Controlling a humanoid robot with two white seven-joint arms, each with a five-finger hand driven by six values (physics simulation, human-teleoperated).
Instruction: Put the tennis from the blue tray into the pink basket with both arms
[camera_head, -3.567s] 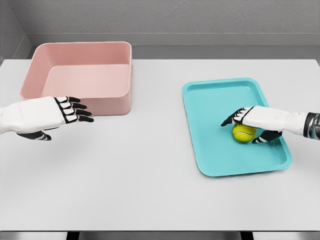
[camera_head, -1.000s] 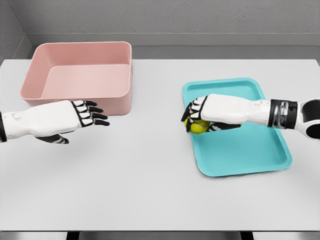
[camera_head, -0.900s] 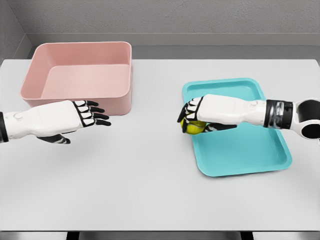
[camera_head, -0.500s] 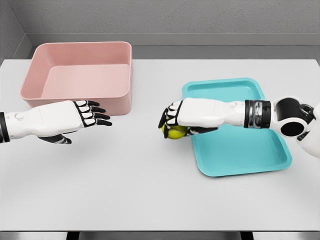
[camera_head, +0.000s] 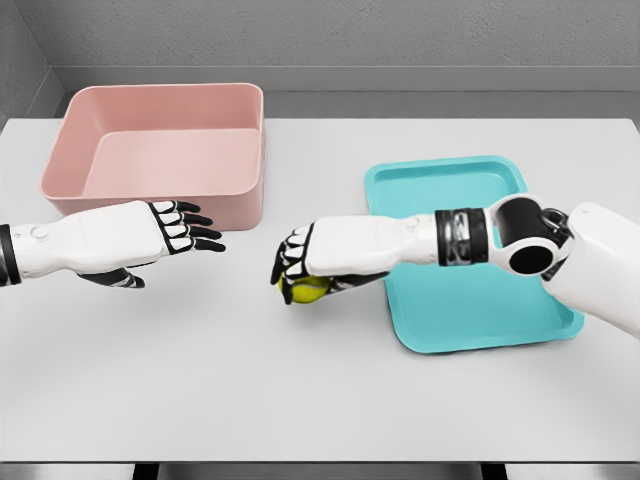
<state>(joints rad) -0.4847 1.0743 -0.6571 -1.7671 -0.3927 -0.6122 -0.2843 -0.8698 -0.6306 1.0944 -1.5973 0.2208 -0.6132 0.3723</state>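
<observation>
A yellow-green tennis ball hangs over the bare table, left of the blue tray. My right hand is curled over the ball from above and grips it. My left hand floats at the left with fingers spread flat, pointing toward the right hand, a short gap between them. The pink basket stands at the back left, just behind the left hand, and nothing lies in it.
The white table runs to a front edge near the bottom of the view. A grey wall closes off the back.
The right hand has carried the ball leftward off the tray and out over the table, toward the left hand. The left hand has crept slightly right.
</observation>
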